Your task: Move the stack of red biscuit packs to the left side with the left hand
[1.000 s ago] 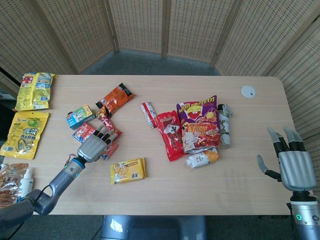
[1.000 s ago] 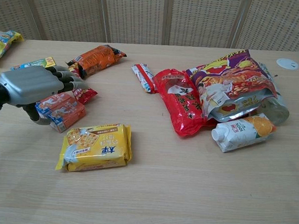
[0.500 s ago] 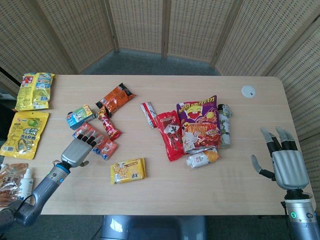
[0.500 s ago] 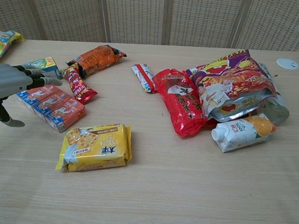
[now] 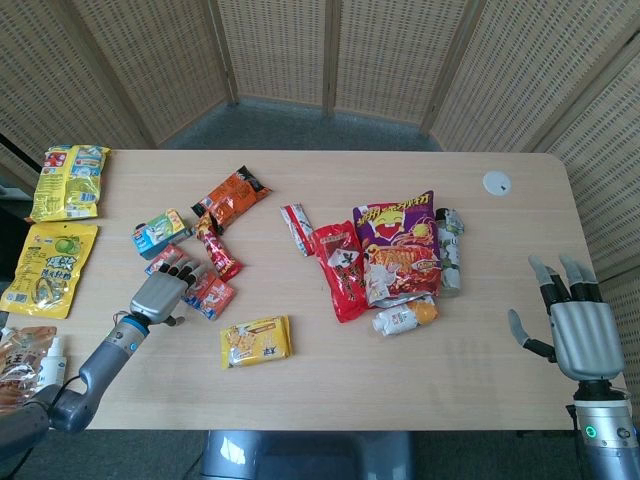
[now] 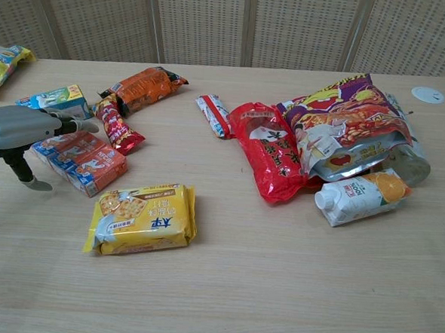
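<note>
The red biscuit packs (image 5: 207, 293) lie side by side in a short row left of the table's centre, also seen in the chest view (image 6: 83, 160). My left hand (image 5: 160, 292) is at their left end, palm down. Its fingers (image 6: 68, 122) reach over the far-left pack, and its thumb points down to the table, apart from the packs (image 6: 27, 177). Nothing is clasped in it. My right hand (image 5: 578, 328) is held level above the table's right front part, fingers spread and empty. The chest view does not show it.
A yellow cracker pack (image 5: 256, 341) lies just in front of the biscuits. Behind them are a red stick pack (image 5: 216, 247), a blue-green box (image 5: 160, 232) and an orange bag (image 5: 232, 197). Yellow bags (image 5: 48, 265) line the left edge. A pile of snack bags (image 5: 398, 240) fills the centre right.
A second ago my left hand lay on the biscuit packs. It drew back left off them, then edged back over their left end. The right hand shifted slightly.
</note>
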### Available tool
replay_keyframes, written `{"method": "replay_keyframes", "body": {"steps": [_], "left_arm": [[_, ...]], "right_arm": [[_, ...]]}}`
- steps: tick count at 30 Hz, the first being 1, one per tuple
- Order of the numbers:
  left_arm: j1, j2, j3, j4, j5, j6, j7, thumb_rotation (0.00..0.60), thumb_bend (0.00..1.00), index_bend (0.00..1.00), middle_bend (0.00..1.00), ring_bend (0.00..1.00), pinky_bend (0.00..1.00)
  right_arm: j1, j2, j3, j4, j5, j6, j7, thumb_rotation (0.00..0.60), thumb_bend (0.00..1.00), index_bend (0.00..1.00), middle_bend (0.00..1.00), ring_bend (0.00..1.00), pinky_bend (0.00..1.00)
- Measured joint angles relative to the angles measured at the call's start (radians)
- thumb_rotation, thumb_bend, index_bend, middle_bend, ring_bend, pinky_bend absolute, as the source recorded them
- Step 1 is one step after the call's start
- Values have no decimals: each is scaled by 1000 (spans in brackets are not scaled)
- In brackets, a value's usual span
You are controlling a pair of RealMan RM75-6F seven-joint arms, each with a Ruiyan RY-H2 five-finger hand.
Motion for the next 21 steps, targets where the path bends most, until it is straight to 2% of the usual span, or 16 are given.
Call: {"method": "replay_keyframes", "body": {"steps": [8,10,14,15,18,21], "left_arm": [[-45,-47,-26,76,-28,-60,-39,600,220,68,0,3,0],[-58,-58,-33,93,-40,-83,-41,600,220,90,20,63,0],[-78,-88,-46,129,-58,-111,-52,600,219,248,209,308,40],[-82,-96,-47,138,-59,-111,-57,600,220,289,263,370,75],[-93,-116,-48,160,-57,-117,-70,600,223,378,350,455,188],[-100,-129,-44,176,-46,-118,-82,600,228,442,401,533,295]], "right_arm": [[-1,5,1,-15,3,0,-16,74,437,0,242,0,29],[-2,6,1,-19,2,2,-20,72,435,0,242,0,30],[-7,11,0,-28,1,8,-27,70,438,0,242,0,30],[-9,13,0,-31,1,10,-28,71,438,0,242,0,30],[-11,16,-1,-35,2,11,-30,71,437,0,242,0,29],[-11,19,0,-38,4,11,-32,72,437,0,241,0,30]]}}
